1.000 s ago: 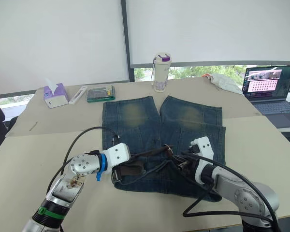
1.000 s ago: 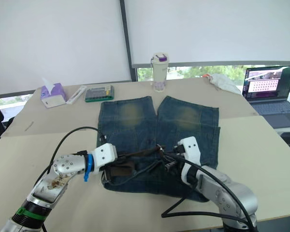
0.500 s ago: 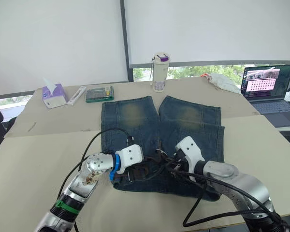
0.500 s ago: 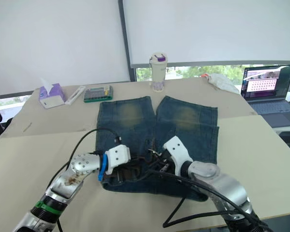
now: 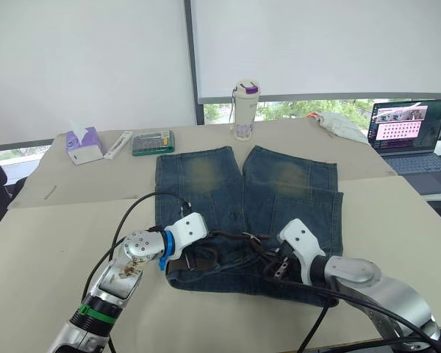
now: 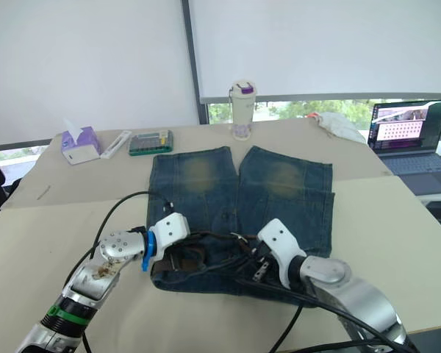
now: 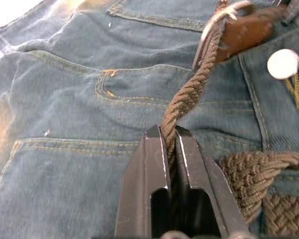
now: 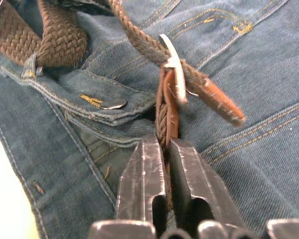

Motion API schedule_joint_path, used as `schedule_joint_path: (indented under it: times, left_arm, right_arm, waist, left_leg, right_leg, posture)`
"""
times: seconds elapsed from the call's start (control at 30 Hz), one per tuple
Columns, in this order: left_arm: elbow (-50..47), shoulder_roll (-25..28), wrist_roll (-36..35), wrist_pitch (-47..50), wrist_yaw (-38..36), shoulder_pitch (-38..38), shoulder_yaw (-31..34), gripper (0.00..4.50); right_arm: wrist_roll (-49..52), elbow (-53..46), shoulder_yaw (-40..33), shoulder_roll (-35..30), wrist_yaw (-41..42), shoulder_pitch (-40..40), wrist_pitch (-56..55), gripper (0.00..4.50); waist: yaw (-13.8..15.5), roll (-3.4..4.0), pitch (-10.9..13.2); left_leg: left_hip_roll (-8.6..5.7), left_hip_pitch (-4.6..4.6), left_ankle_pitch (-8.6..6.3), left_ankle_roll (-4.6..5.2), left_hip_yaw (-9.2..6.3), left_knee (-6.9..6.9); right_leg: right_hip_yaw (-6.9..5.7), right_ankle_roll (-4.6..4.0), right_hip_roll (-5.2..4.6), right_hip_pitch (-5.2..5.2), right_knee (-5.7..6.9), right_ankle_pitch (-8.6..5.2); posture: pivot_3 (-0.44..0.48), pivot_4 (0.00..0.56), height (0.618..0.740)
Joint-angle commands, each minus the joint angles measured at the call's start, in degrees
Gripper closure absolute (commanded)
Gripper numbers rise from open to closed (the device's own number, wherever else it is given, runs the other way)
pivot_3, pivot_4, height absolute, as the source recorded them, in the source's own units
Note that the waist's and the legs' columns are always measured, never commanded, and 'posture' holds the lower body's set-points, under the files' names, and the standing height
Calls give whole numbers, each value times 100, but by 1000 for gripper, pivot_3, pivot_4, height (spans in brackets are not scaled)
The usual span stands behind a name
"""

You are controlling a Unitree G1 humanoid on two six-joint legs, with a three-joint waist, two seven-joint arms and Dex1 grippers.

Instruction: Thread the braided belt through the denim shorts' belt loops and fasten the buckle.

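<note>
The denim shorts (image 5: pixel 246 213) are laid flat on the beige table (image 5: pixel 51 243), waistband toward the robot and legs pointing away. The braided belt (image 7: pixel 187 97) is seen lying along the waistband, partly bunched near the left gripper (image 7: pixel 168 137).

The left gripper is closed on the braided belt: in the left wrist view the strap is pinched between the two black fingers (image 7: pixel 147 169) and runs on from the fingertips, twisted, up to the buckle (image 7: pixel 214 25). Just beside the buckle the shorts' metal button (image 7: pixel 284 63) is seen, and to the side of the fingers a folded bulk of the same strap rests on the denim.

The right gripper (image 8: pixel 162 144) is likewise clamped on the strap. In the right wrist view a narrow reddish-brown part of the belt is held between its fingers, and just ahead of the fingertips the silver buckle (image 8: pixel 173 64) is seen with the woven strap passed through it. The reddish-brown leather tip (image 8: pixel 222 102) sticks out past the buckle, resting on the denim. A belt loop (image 8: pixel 31 67) is seen farther off, with the strap passing under it.

In the head views the two grippers are near each other over the waistband, the buckle between them.

Well beyond the shorts, a bottle (image 5: pixel 245 110), a tissue box (image 5: pixel 84 145) and a laptop (image 5: pixel 410 132) are seen on the table.
</note>
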Motion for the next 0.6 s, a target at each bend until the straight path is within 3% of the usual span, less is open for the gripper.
schedule_joint_path:
  times: [0.03, 0.1, 0.3, 0.4, 0.5, 0.6]
  left_arm:
    - [-248, -178, 19, 68, 84, -84, -155, 4500]
    - [-249, -247, 48, 54, 87, -118, -225, 4500]
    - [-53, -368, 86, -10, 104, -255, -300, 4500]
    - [-30, -377, 88, -16, 101, -276, -313, 4500]
    - [15, -374, 92, -57, 88, -302, -320, 4500]
    - [73, -391, 92, -85, 89, -338, -326, 4500]
  right_arm:
    - [-58, -136, 110, 50, 134, -196, -330, 4475]
    - [-35, -226, 93, -47, 351, -216, -498, 4475]
    - [377, -631, -720, -445, 773, -4, -416, 2319]
    - [168, -631, -916, -860, 924, -10, -578, 2319]
    - [-971, -128, -511, -1630, 864, -235, -1363, 2319]
    - [-1167, 102, -169, -1843, 1195, -365, -1722, 2319]
  waist:
    - [5, 0, 0]
    - [5, 0, 0]
    - [21, -3, 1]
    - [26, -2, 1]
    - [23, -3, 2]
    - [20, -4, 2]
  left_leg:
    - [0, 0, 0, 0, 0, 0]
    - [-1, 0, 0, 0, 2, 0]
    - [-1, -1, 0, 0, 7, 1]
    - [-2, 0, 0, 1, 9, 1]
    - [-5, -1, 0, 1, 20, 2]
    - [-4, 1, 0, 0, 34, 2]
  right_leg:
    - [0, 0, 1, 0, 0, 0]
    - [-1, 0, 1, 0, 0, 0]
    - [-2, 0, 1, 2, -1, 0]
    - [-2, 0, 0, 5, -2, 0]
    - [-2, 0, 0, 4, -3, 0]
    - [-6, 1, 2, 6, -6, -1]
  posture:
    - [0, 150, 740]
    - [0, 150, 740]
    - [0, 150, 740]
    - [0, 150, 740]
    - [0, 150, 740]
    - [0, 150, 740]
